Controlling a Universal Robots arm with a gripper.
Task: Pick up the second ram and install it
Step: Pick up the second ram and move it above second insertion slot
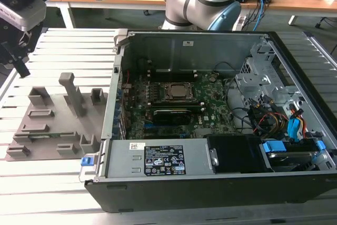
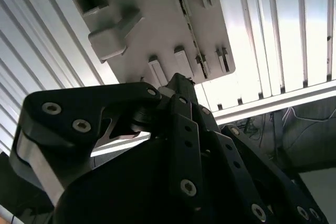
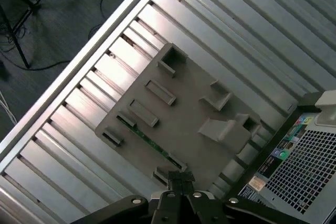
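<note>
**Exterior view:** The gripper [image 1: 22, 70] hung above the slatted table [image 1: 63, 40], beside the grey fixture plate [image 1: 55, 123] and well apart from the open computer case [image 1: 210, 189]. The case held the green motherboard [image 1: 210, 104] with its processor socket [image 1: 174, 92]. A tangle of cables [image 1: 263, 117] lay toward the exterior view's right.

**First wrist view:** The second ram [image 3: 149, 139] stood on edge in the fixture's slotted blocks, uninstalled. The fingers were drawn together directly above the plate and gripped nothing. Brought down closed like that, they would likely have struck the thin stick's edge instead of straddling it. That could have knocked it out of its cradle or stressed the board.

**Second wrist view:** The fingertips pointed at the plate near the stick's end. The raised blocks crowded the stick on both sides, and the tall post [image 2: 113, 35] stood nearby. Judging by that tight spacing, an off-centre approach could have caught a block and shifted the whole plate.
</note>
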